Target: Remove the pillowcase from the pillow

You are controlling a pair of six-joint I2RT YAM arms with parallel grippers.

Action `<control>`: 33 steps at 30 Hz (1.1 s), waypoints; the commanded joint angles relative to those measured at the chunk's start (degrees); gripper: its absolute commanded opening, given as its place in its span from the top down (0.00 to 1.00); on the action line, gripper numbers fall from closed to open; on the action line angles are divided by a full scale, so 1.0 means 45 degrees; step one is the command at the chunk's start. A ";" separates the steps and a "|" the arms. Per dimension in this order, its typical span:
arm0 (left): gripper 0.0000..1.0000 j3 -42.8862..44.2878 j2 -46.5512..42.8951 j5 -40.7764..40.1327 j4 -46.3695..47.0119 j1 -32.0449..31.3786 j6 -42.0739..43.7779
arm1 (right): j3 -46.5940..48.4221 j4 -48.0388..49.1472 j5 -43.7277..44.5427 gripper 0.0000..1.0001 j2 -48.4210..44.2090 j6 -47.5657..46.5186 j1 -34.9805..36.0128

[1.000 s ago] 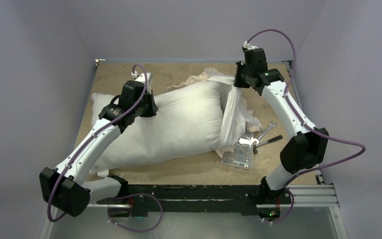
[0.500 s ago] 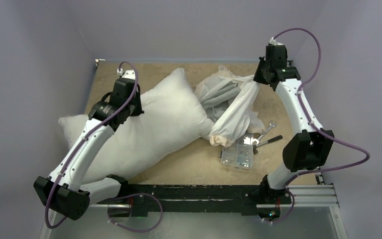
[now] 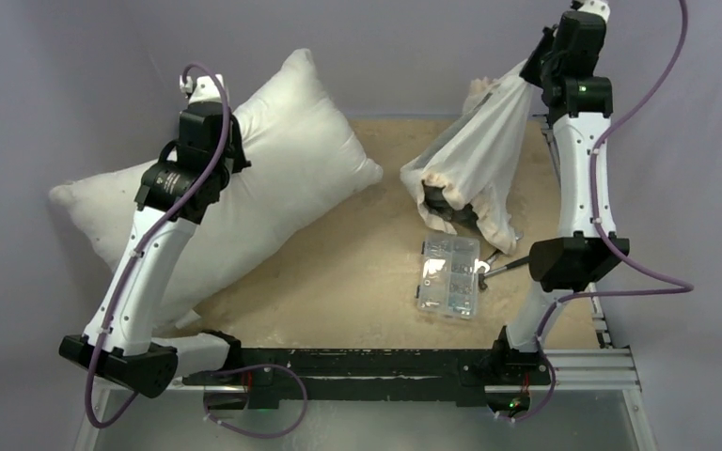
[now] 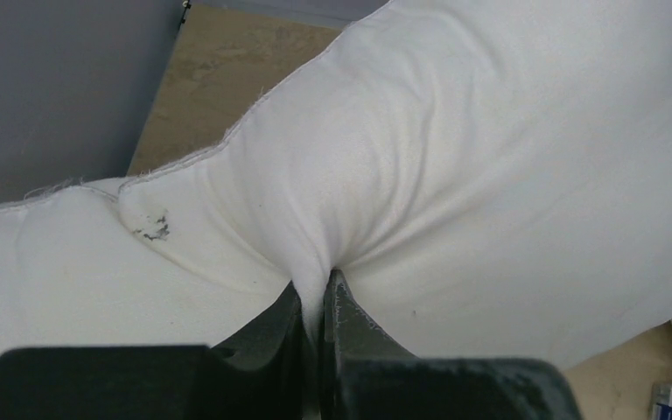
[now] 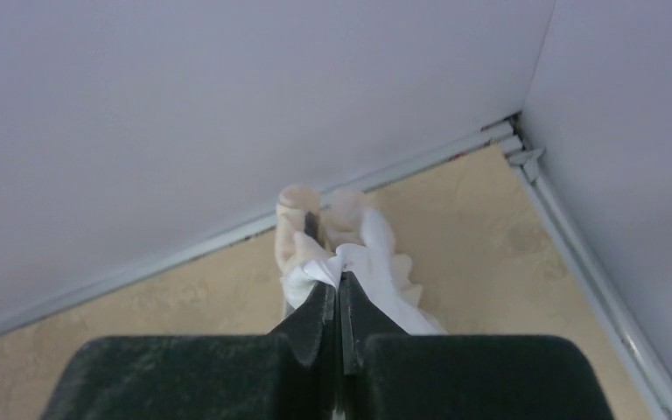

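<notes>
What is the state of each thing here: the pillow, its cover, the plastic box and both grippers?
Plump plain white pillow: bare, held up tilted.
Frilled cream-edged fabric pillowcase: fully off the pillow, hanging with its white side out.
Left gripper: fingers shut on the pillow.
Right gripper: fingers shut on the pillowcase.
Clear plastic box: lying flat on the table; lid state unclear.

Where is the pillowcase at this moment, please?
In the top external view, the pillowcase hangs from the raised right gripper at the right rear of the table, apart from the pillow on the left, its lower end just behind the clear plastic box.
</notes>
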 commanded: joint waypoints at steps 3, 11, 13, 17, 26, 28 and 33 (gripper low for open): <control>1.00 0.1834 0.0890 0.0248 0.2401 0.0087 0.0281 | 0.1747 0.2030 0.0481 1.00 -0.0552 -0.0520 -0.0354; 1.00 0.1588 0.1958 0.0718 0.3518 0.0264 -0.0441 | -0.1125 0.5602 -0.0380 1.00 -0.2390 -0.0639 -0.0355; 1.00 0.0934 0.2018 0.0727 0.3899 0.0462 -0.0613 | -0.2156 0.5788 -0.0799 1.00 -0.2599 -0.0615 -0.0355; 1.00 -0.0709 0.2082 0.0884 0.4568 0.0944 -0.1052 | -0.4418 0.5331 -0.2080 1.00 -0.2663 0.0056 -0.0355; 1.00 -0.3596 0.2335 0.1966 0.5023 0.1692 -0.1921 | -0.7911 0.2940 -0.5341 1.00 -0.0149 0.1049 -0.0350; 1.00 -0.3899 0.2267 0.2067 0.4767 0.1725 -0.1981 | -0.8978 0.2925 -0.5493 1.00 -0.0132 0.1312 -0.0336; 1.00 -0.4164 0.1768 0.2187 0.4354 0.1726 -0.1968 | -1.0335 0.3102 -0.5063 0.96 -0.0901 0.1425 -0.0336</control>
